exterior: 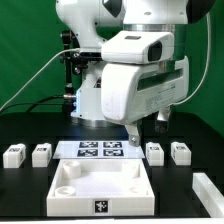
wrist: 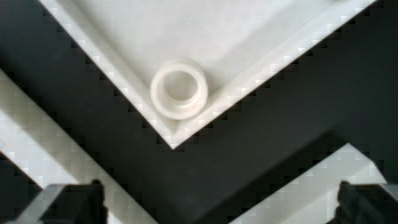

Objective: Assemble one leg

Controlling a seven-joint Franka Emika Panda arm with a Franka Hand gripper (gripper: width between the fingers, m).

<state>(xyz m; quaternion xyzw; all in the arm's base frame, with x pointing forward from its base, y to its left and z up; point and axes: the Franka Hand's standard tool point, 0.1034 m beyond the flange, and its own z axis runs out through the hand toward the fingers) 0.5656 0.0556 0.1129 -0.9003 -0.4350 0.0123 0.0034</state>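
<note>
Four small white legs stand in a row on the black table, two at the exterior view's left (exterior: 14,154) (exterior: 41,153) and two at its right (exterior: 154,151) (exterior: 180,152). My gripper (exterior: 133,140) hangs by the near right corner of the large white tray-like piece (exterior: 70,200), apart from every leg. In the wrist view my gripper (wrist: 217,202) is open and empty, its dark fingers (wrist: 71,205) wide apart. Below it lies a corner of the tray-like piece (wrist: 196,30) with a round socket (wrist: 180,88). No leg shows in the wrist view.
The marker board (exterior: 100,149) lies flat behind the tray-like piece, between the two pairs of legs. Another white part (exterior: 208,190) lies at the front right of the exterior view. The arm's base and cables stand at the back.
</note>
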